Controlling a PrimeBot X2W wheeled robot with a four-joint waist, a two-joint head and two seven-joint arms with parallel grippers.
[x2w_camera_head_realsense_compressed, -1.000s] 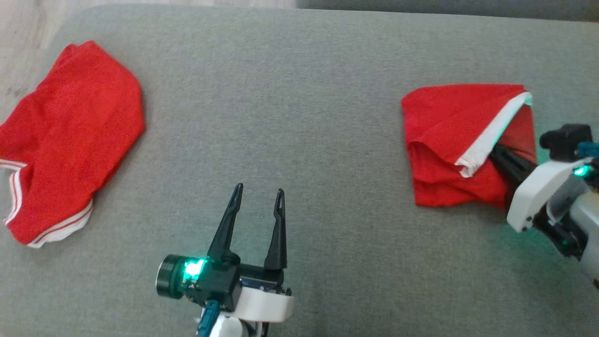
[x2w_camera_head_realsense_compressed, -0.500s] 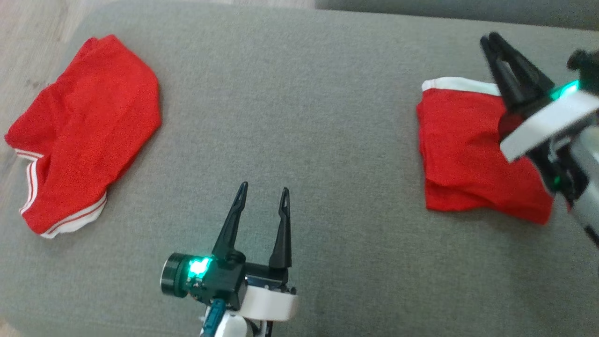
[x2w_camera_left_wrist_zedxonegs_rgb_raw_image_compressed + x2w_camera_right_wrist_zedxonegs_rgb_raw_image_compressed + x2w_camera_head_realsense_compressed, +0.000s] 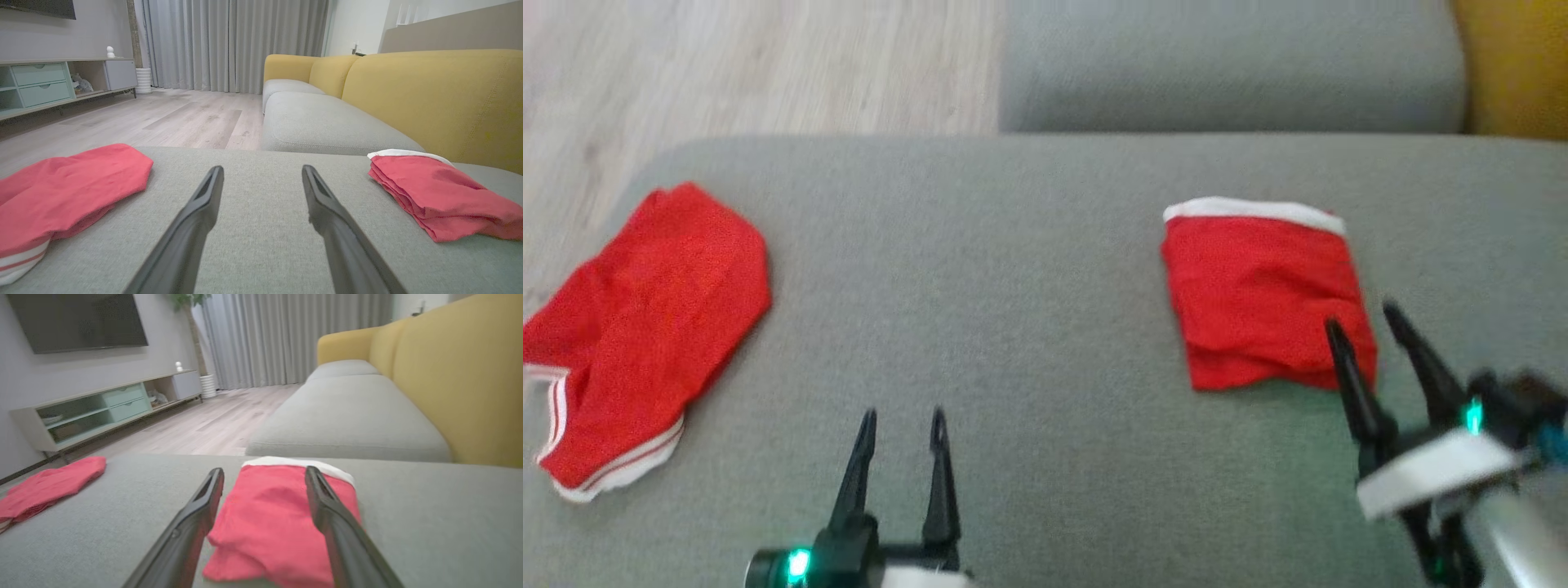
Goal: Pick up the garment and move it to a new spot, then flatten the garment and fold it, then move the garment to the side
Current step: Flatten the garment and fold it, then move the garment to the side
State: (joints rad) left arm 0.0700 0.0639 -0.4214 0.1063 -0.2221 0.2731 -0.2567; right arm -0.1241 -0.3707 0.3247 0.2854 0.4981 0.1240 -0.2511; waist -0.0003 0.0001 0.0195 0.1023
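Folded garment (image 3: 1262, 298): red with a white band along its far edge; lies flat on the grey seat cushion (image 3: 1029, 286), right of centre in the head view. Right gripper (image 3: 1361, 315): lower right of that view, jaws spread and grasping nothing; tips over the garment's near right corner; contact with the cloth cannot be told. Left gripper (image 3: 903, 412): bottom centre-left, jaws released, nothing held, above bare cushion. Second red garment (image 3: 645, 327): white-striped hems, rumpled, at the left edge, well apart from the first. Surroundings: a further grey cushion (image 3: 1225, 73) at top; yellow backrest (image 3: 441, 94); pale wood floor (image 3: 768, 65); grey curtains (image 3: 233, 41); low cabinet (image 3: 102, 408) beneath a wall television (image 3: 77, 320).
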